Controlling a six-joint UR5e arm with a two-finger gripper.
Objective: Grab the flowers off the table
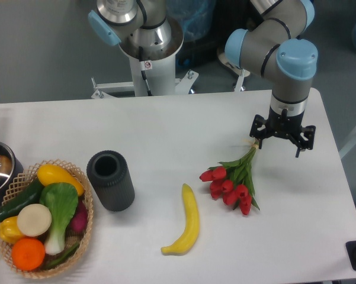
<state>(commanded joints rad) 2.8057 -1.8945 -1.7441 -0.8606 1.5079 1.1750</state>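
flowers (232, 180) lie on the table (166, 127), right of banana (187, 222) and cylinder (110, 180).

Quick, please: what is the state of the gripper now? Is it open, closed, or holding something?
Gripper: above the stem end of the flowers on the table; whether it is open, closed or gripping the stems cannot be told from this view.

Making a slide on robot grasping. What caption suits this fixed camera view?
Pincer poised over the stem end of red flowers lying on a white table, beside a banana.
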